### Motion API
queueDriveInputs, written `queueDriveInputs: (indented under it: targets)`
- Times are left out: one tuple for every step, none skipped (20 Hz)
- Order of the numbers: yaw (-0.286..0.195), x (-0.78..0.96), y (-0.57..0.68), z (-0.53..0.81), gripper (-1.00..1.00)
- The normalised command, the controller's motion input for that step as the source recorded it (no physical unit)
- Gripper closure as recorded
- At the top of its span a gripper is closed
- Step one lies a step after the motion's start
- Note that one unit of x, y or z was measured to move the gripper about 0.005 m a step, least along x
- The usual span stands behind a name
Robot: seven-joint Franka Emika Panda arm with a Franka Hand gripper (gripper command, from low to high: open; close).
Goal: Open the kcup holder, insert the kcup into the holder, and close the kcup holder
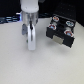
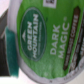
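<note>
End effector (image 1: 30,41) grips the kcup (image 2: 47,42) above the tabletop (image 1: 30,67), left of the kcup holder (image 1: 61,31). Insertion step; next move requires alignment with a pod slot.

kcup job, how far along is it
Done: holder looks open, its tray with round slots showing. In hand: the kcup fills the wrist view and seems held by the gripper, apart from the holder on the exterior view's right. Left: insert it, then close the holder.
</note>
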Motion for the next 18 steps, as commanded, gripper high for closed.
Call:
queueDriveInputs:
  targets:
    - [0.004, 0.12, 0.45, 0.90, 1.00]
    - [0.006, 0.10, 0.42, 0.88, 1.00]
    - [0.006, 0.10, 0.43, 0.88, 1.00]
    - [0.007, 0.10, 0.44, 0.87, 1.00]
    - [0.008, 0.09, 0.48, 0.82, 1.00]
    - [0.010, 0.08, 0.49, 0.80, 1.00]
    - [0.012, 0.09, 0.52, 0.78, 1.00]
    - [0.014, 0.09, 0.52, 0.77, 1.00]
    - [0.014, 0.09, 0.53, 0.78, 1.00]
    - [0.004, 0.06, 0.56, 0.77, 1.00]
    - [0.008, 0.08, 0.63, 0.69, 1.00]
    - [0.008, 0.09, 0.67, 0.64, 1.00]
    - [0.006, 0.10, 0.68, 0.57, 1.00]
    - [0.009, 0.13, 0.67, 0.53, 1.00]
    - [0.009, 0.17, 0.66, 0.51, 1.00]
    - [0.008, 0.21, 0.67, 0.47, 1.00]
    - [0.012, 0.25, 0.64, 0.41, 1.00]
    - [0.018, 0.33, 0.58, 0.35, 1.00]
